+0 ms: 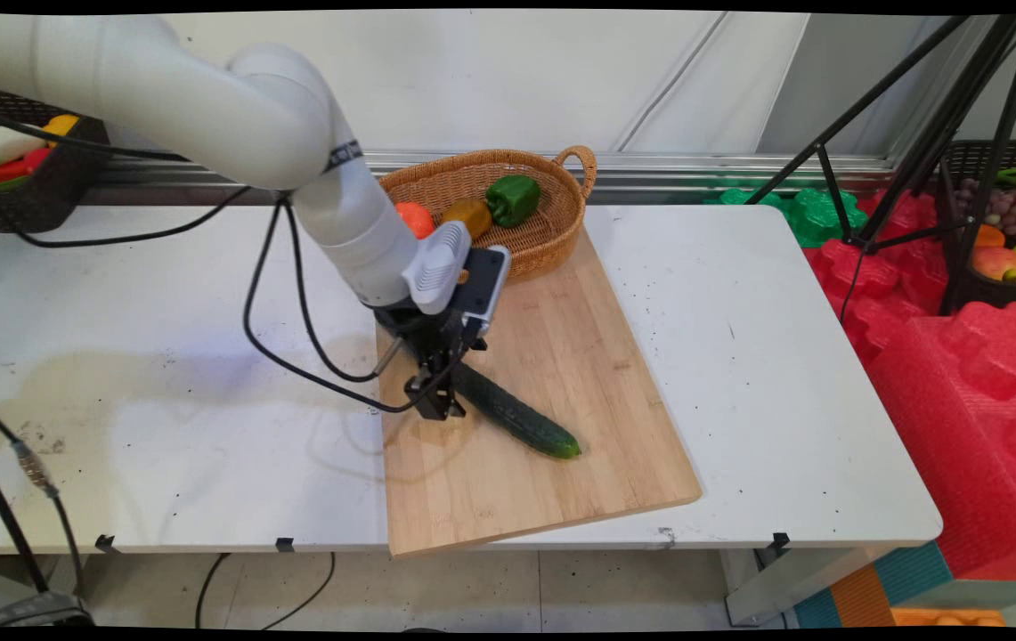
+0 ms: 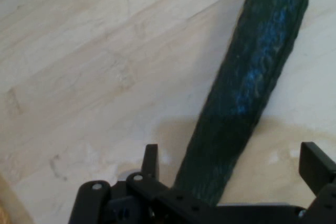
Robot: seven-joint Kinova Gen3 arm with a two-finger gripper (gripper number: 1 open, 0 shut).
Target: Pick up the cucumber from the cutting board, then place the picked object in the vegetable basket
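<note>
Here the gripper (image 1: 438,402) is lowered with its jaws spread wide around the middle of the cucumber (image 1: 516,417), not yet grasped, on the cutting board (image 1: 561,356).

Bright, even light is flooding the white table (image 1: 739,356) w/ no hard glare; soft shadows are falling left of the arm across the tabletop and under the cucumber (image 1: 516,417) on the wooden board (image 1: 579,374). Main view's edges are bowing slightly, straight lines curving near the corners. In the hand view, the cucumber (image 2: 247,93) is looking soft and smeared, board grain (image 2: 94,77) washing out pale; a dim shadow is pooling beside the gripper (image 2: 231,163).
</note>
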